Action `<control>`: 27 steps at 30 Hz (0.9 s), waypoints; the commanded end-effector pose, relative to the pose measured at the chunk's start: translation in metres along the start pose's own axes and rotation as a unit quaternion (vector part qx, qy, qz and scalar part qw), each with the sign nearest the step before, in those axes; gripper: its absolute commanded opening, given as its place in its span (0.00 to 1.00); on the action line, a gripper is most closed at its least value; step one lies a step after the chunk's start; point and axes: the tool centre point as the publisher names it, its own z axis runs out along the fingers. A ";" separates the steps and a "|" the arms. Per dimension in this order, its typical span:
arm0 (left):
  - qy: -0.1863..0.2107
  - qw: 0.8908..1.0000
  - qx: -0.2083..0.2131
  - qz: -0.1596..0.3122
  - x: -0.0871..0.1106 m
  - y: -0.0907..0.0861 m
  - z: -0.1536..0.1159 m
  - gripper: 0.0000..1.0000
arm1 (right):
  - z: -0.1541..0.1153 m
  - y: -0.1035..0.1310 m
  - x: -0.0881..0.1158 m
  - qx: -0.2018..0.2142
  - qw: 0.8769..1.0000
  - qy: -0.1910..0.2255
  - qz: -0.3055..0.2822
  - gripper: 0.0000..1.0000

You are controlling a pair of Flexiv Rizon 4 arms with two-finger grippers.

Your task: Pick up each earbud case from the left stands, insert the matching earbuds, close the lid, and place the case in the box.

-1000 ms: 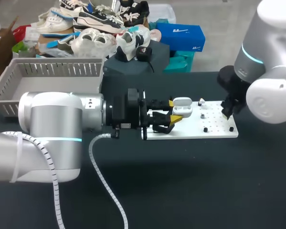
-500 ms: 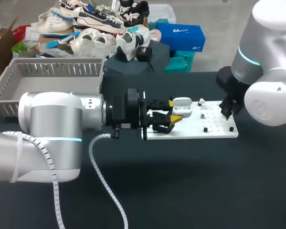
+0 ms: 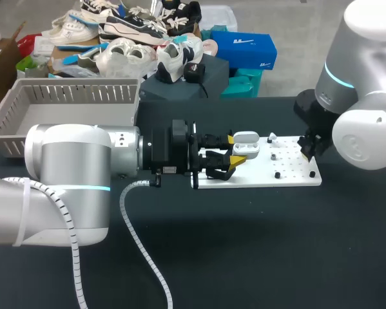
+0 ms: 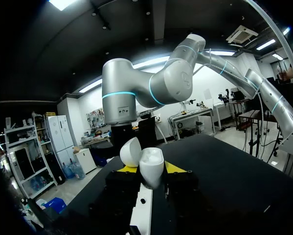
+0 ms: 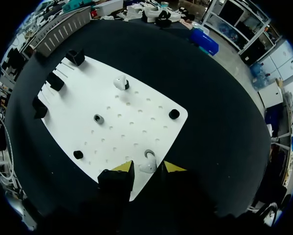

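Fingers of the left hand (image 3: 234,149) are clamping an earbud case (image 3: 246,143) from both sides, holding it with its lid hinged up over the left end of the white board (image 3: 289,177). The right hand (image 5: 147,169) is hanging low over the board's right end, straddling a white earbud (image 5: 148,167) that is resting on its peg; whether it is gripping it cannot be told. Another earbud (image 5: 120,83) is sitting further along the board. The grey basket (image 3: 25,129) is standing on the black counter (image 3: 244,244), behind the left arm.
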 end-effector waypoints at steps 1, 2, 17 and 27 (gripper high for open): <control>-0.001 1.000 -0.003 0.001 0.001 -0.001 0.000 0.00 | 0.001 -0.001 -0.001 -0.001 1.000 0.000 -0.001 0.33; -0.001 1.000 -0.003 0.001 0.001 -0.001 0.000 0.00 | 0.001 -0.001 -0.001 -0.001 1.000 -0.001 -0.001 0.32; -0.001 1.000 -0.003 0.001 0.001 -0.001 0.000 0.00 | 0.003 -0.001 -0.002 -0.002 1.000 0.001 0.006 0.00; -0.001 1.000 -0.003 0.001 0.001 -0.001 0.000 0.00 | -0.006 0.001 -0.002 0.000 1.000 -0.003 0.014 0.00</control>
